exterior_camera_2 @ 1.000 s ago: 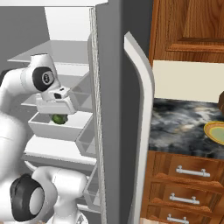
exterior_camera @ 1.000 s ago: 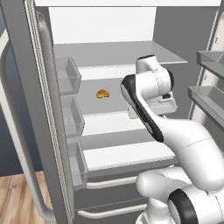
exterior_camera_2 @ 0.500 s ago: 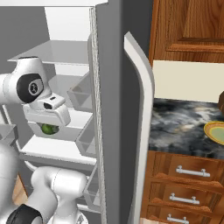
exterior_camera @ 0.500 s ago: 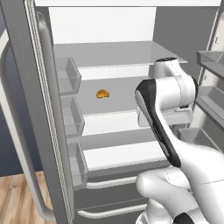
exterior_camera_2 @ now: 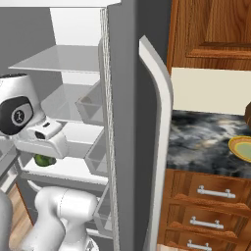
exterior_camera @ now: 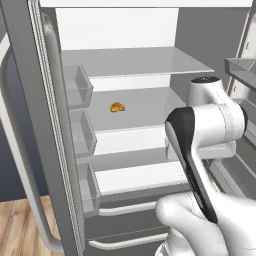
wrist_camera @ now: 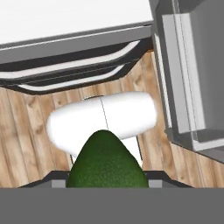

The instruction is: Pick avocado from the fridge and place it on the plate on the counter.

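From the left base view, the fridge [exterior_camera: 130, 70] stands open, with white shelves and clear bins on its left door. A small orange-brown lump of food [exterior_camera: 117, 107] sits on the middle shelf. The big white arm [exterior_camera: 205, 130] bends in front of the right side of the shelves.

From the right base view, the open fridge [exterior_camera_2: 73, 98] is on the left, and its door with the long curved handle [exterior_camera_2: 159, 137] stands in the middle. The arm's hand sits low at the left, in front of the shelves. Under the hand, the dark green avocado [exterior_camera_2: 44, 160] peeks out. The gripper [exterior_camera_2: 45, 158] is closed on it, pointing down. To the right is the dark marbled counter [exterior_camera_2: 201, 142] over brown drawers with silver handles. The plate [exterior_camera_2: 241, 148], yellow at the rim and pale green inside, lies on the counter at the far right edge, well away from the avocado.

From the hand view, the avocado [wrist_camera: 107, 162] is very close, big and green at the bottom middle, pinched between the gripper's [wrist_camera: 107, 183] two dark tips. Below it are a white part of the robot and the wooden floor [wrist_camera: 26, 127]. The bottom of the fridge [wrist_camera: 74, 39] runs across the top, and a grey door bin [wrist_camera: 192, 74] is at the right.
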